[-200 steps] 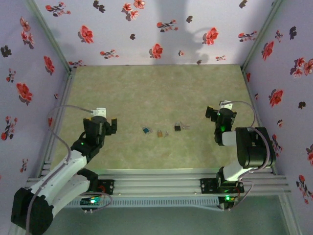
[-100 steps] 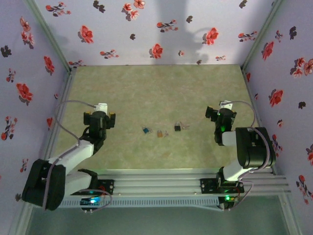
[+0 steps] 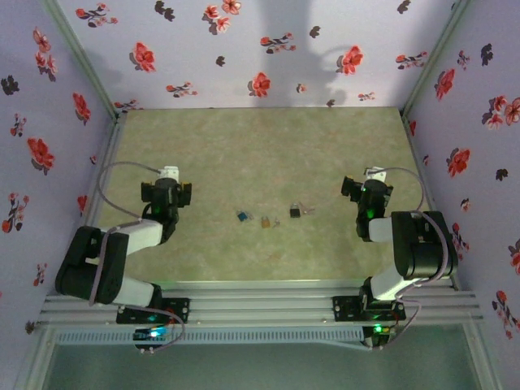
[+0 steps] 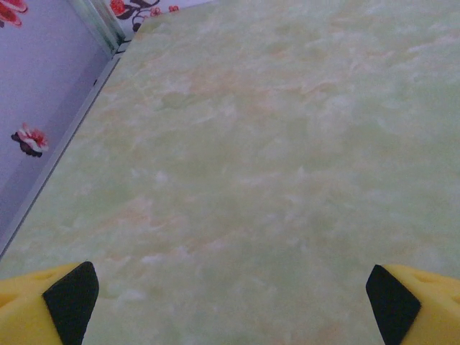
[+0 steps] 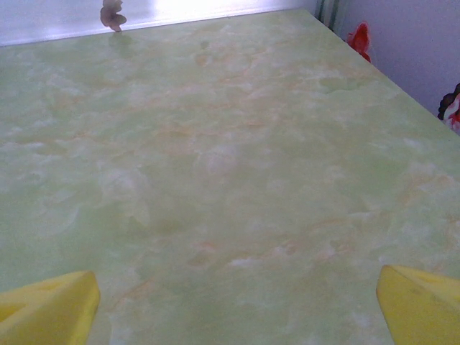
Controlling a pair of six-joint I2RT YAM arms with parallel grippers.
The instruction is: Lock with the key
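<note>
You have nothing in hand yet. Your left gripper [image 3: 166, 192] sits close to the left edge of the table [image 3: 244, 146], and your right gripper [image 3: 363, 192] mirrors it close to the right edge. In the left wrist view, the left gripper [image 4: 231, 302] has its fingers spread to the two bottom corners with bare table between them: released, holding nothing. The right gripper [image 5: 237, 302] is spread just as wide and is just as empty.

The task's things lie between the two arms, about midway between the left and right edges and somewhat nearer the near edge. They form a short row: a bluish piece [image 3: 242, 216], a brass-coloured padlock [image 3: 266, 221] and a black padlock [image 3: 295, 211], with a small pale bit [image 3: 309, 211] just beside the black one. From above they are too small to tell which is the key, or whether any shackle is shut.

The layout suits a start: both arms are drawn aside, so the row is unobstructed from overhead and open to either side. Each wrist camera, though, is aimed toward its own far corner of the table, not inward. I judge you'll need one gripper to steady a padlock and the other to take the key, so turn both inward first. Expect the key to lie flat and be hard to pinch, and the padlock to skid when pushed.
</note>
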